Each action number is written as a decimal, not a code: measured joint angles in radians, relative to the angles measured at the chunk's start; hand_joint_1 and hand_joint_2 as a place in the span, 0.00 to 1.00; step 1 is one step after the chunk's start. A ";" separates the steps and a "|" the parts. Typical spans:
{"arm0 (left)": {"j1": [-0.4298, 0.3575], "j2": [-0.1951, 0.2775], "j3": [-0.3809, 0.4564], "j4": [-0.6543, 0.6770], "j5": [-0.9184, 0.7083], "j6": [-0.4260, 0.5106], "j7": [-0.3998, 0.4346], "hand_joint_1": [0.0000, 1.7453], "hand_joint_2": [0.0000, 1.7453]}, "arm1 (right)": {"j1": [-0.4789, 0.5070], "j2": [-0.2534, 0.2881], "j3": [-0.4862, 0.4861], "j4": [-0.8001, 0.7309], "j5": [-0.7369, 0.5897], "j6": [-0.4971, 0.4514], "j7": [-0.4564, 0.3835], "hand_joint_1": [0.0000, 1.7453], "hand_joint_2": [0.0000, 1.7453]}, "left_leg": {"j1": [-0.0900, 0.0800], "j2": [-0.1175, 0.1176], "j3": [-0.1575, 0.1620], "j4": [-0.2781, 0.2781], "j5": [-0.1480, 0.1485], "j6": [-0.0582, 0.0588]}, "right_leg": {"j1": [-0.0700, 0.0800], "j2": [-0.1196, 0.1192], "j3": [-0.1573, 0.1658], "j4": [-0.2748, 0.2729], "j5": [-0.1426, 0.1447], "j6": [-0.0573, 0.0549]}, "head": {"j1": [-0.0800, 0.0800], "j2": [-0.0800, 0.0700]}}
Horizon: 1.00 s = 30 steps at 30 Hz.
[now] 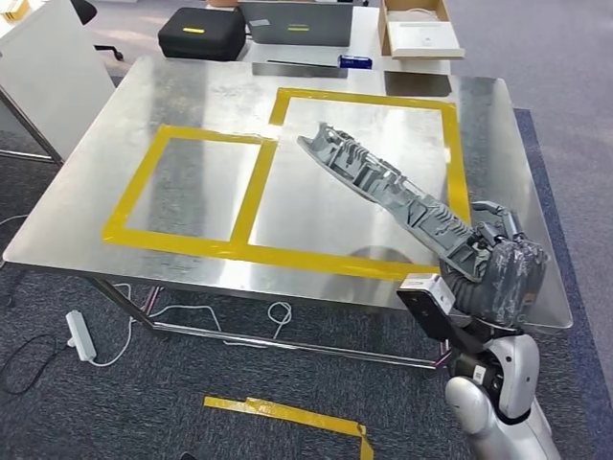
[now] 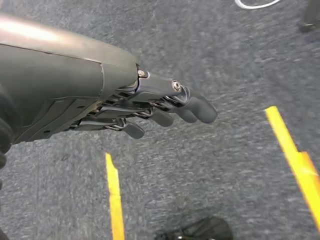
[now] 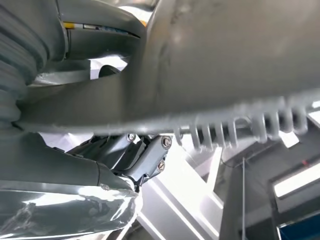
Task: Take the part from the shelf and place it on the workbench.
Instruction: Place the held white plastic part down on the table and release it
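At the lower right of the head view, nearest to me, my right hand grips one end of the long grey part, my fingers wrapped round it beside the workbench's near right edge. From my grasp the part slants up and to the left, toward the middle of the frame, its ribbed face turned upward and its far tip over the larger of the yellow tape rectangles. Whether that tip touches the metal or sits just above it, I cannot tell. My right wrist view shows the part's pale underside close up, a row of small ribs along its edge, with my fingers closed beneath it.

My left hand hangs over grey carpet, holding nothing, its fingers stretched out fairly straight and a little apart; yellow floor tape runs across the carpet under it.

Lower in the head view, a white power strip and its cable lie on the floor under the workbench, whose shiny steel top fills the centre. Beyond it, along the top of the frame, sit a black case, a laptop and an open cardboard box.
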 joint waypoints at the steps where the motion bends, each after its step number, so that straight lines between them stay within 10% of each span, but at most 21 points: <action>1: -0.001 0.001 -0.002 0.000 0.000 0.000 0.000 0.00 1.00 | -0.005 0.000 0.000 0.003 0.000 0.003 0.004 1.00 1.00 | 0.001 0.000 -0.024 0.048 -0.021 -0.005 | -0.002 0.000 0.006 -0.002 -0.003 -0.005 | -0.003 0.000; 4: 0.001 0.000 -0.007 0.001 -0.001 -0.002 0.000 0.00 1.00 | -0.021 0.000 0.001 0.014 -0.001 0.010 0.016 1.00 1.00 | 0.004 0.000 -0.139 0.232 -0.071 -0.011 | 0.000 0.002 0.019 -0.003 -0.015 -0.014 | -0.007 0.000; 6: 0.004 0.000 -0.009 0.002 -0.002 -0.003 0.001 0.00 1.00 | -0.025 0.000 0.001 0.023 -0.003 0.016 0.024 1.00 1.00 | 0.003 -0.001 -0.162 0.232 -0.023 -0.007 | 0.002 0.006 0.034 -0.003 -0.026 -0.014 | -0.008 0.000; 10: 0.004 0.004 -0.014 0.002 -0.004 -0.004 0.005 0.00 1.00 | -0.044 0.000 0.001 0.039 -0.004 0.028 0.030 1.00 1.00 | -0.006 -0.002 -0.094 0.028 0.107 0.021 | 0.008 0.011 0.057 -0.001 -0.048 -0.003 | -0.007 0.000; 15: 0.002 0.004 -0.017 0.003 -0.007 -0.004 0.008 0.00 1.00 | -0.070 0.000 0.005 0.055 -0.003 0.035 0.036 1.00 1.00 | -0.001 -0.003 -0.066 -0.027 0.090 0.036 | 0.007 0.008 0.044 0.015 -0.071 0.024 | -0.008 0.000; 19: -0.001 0.002 -0.017 0.003 -0.006 -0.007 0.008 0.00 1.00 | -0.080 0.000 0.011 0.064 -0.004 0.035 0.037 1.00 1.00 | 0.002 -0.003 -0.048 -0.032 0.076 0.046 | 0.000 0.006 -0.099 0.251 -0.147 0.040 | -0.005 0.000; 21: 0.000 0.001 -0.018 0.004 -0.006 -0.012 0.009 0.00 1.00 | -0.080 0.000 0.015 0.071 -0.004 0.035 0.039 1.00 1.00 | 0.003 -0.004 -0.031 -0.031 0.063 0.043 | -0.005 0.005 -0.131 0.269 -0.108 0.046 | -0.005 0.000; 24: 0.000 0.000 -0.018 0.005 -0.006 -0.019 0.009 0.00 1.00 | -0.087 0.000 0.019 0.082 -0.004 0.037 0.042 1.00 1.00 | 0.004 -0.007 -0.001 -0.030 0.038 0.030 | -0.009 -0.002 -0.071 0.094 0.017 0.048 | -0.004 0.000; 30: -0.008 0.000 -0.022 0.005 -0.007 -0.019 0.012 0.00 1.00 | -0.107 0.001 0.023 0.096 -0.002 0.045 0.051 1.00 1.00 | 0.002 -0.004 0.004 -0.012 0.009 -0.003 | -0.006 -0.001 -0.017 0.009 0.008 0.008 | -0.012 0.000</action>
